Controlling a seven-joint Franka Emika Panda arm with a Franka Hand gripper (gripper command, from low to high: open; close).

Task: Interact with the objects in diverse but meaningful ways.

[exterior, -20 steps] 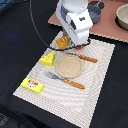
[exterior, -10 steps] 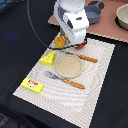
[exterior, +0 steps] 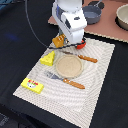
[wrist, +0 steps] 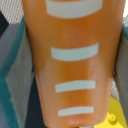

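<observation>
**Ana:** Only the gripper and the loaf it held had shifted between the earlier exterior views and the last one. The white robot arm's gripper [exterior: 64,44] had moved a little to the left at the far edge of the striped cream placemat [exterior: 100,80], and every toy on the mat lay where it had lain.

**Ben:** So what did that mean for the task?

**Ana:** My reading was a slow carry, shortly before letting go. In the wrist view the golden-orange toy bread loaf with pale cream score marks [wrist: 74,60] filled nearly the whole picture, with grey finger pads [wrist: 12,70] pressed close on either side. I judged the fingers were closed around the loaf.

**Ben:** And where was the loaf in the wider view?

**Ana:** Only a corner showed [exterior: 59,40], poking out below the gripper toward the exterior view's left, at or just above the mat's far edge. I could not tell whether it touched the mat.

**Ben:** The other pieces?

**Ana:** The yellow holed cheese wedge [exterior: 48,59] lay near it, the round tan plate [exterior: 69,66] sat mid-mat, and the yellow box with red marks [exterior: 32,85] lay at the near corner. The grey pot [exterior: 92,14] stood well apart, off the mat.
</observation>
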